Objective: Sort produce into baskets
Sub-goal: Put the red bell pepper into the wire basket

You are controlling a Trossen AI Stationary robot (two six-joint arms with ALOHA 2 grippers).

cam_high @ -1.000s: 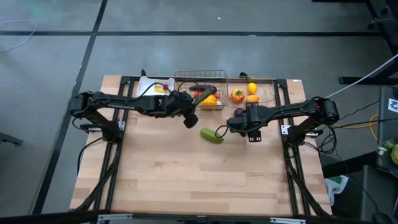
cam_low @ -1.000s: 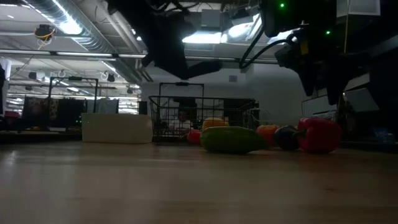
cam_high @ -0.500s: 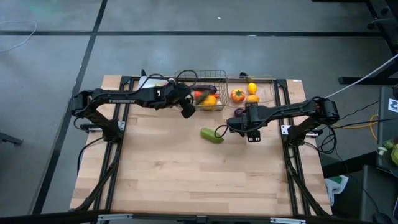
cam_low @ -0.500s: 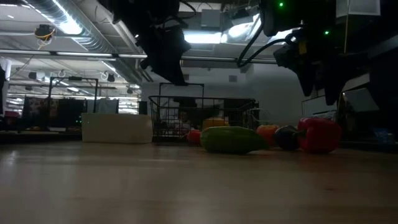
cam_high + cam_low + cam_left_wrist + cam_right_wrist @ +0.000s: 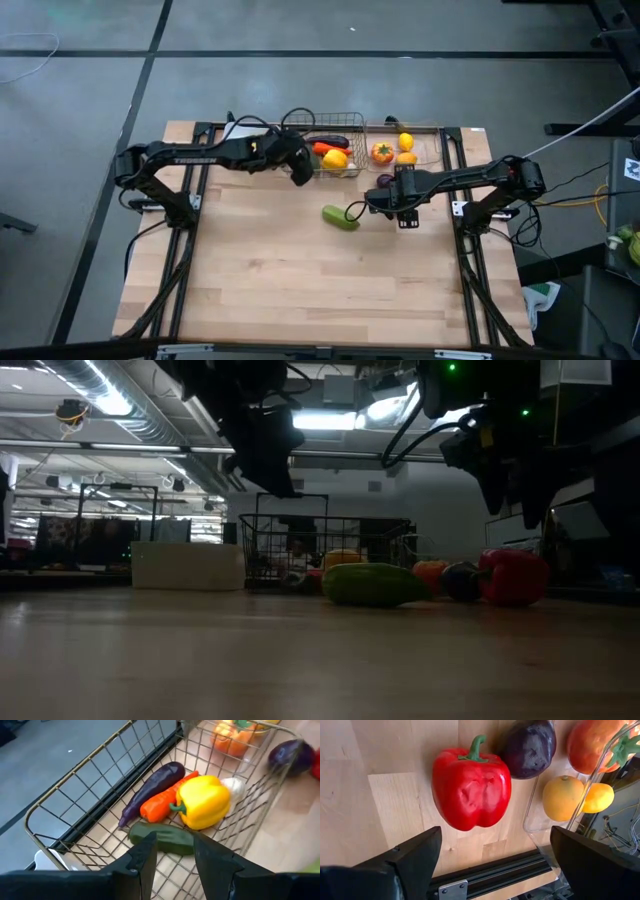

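From where I stand, the white tray (image 5: 238,133) lies at the far left of the table's back edge, and the left arm partly covers it. Next to it stands the wire basket (image 5: 352,120). The left gripper (image 5: 172,857) hangs just over the near left corner of this basket with its fingers spread apart and nothing between them. Inside the basket I see a dark green cucumber (image 5: 162,837) lying directly under the fingers, then a carrot (image 5: 162,802) and a dark eggplant (image 5: 152,790) side by side, a yellow pepper (image 5: 204,802) touching the carrot, and a small white piece (image 5: 234,786) to the right of the pepper.

On the bare wood in front of the basket lies a second, lighter green cucumber (image 5: 340,217), alone, between the two arms.

Further right stands the clear bin (image 5: 432,132), touching the wire basket. It holds an orange tomato-like fruit (image 5: 382,152), an orange (image 5: 562,797) and a lemon (image 5: 598,797).

The right gripper (image 5: 495,857) hovers over the table in front of the bin, wide open and empty. Below it a red pepper (image 5: 471,787) lies on the wood, and a purple onion (image 5: 529,746) rests just beside it, close against the wall of the bin. These two stand outside every container.
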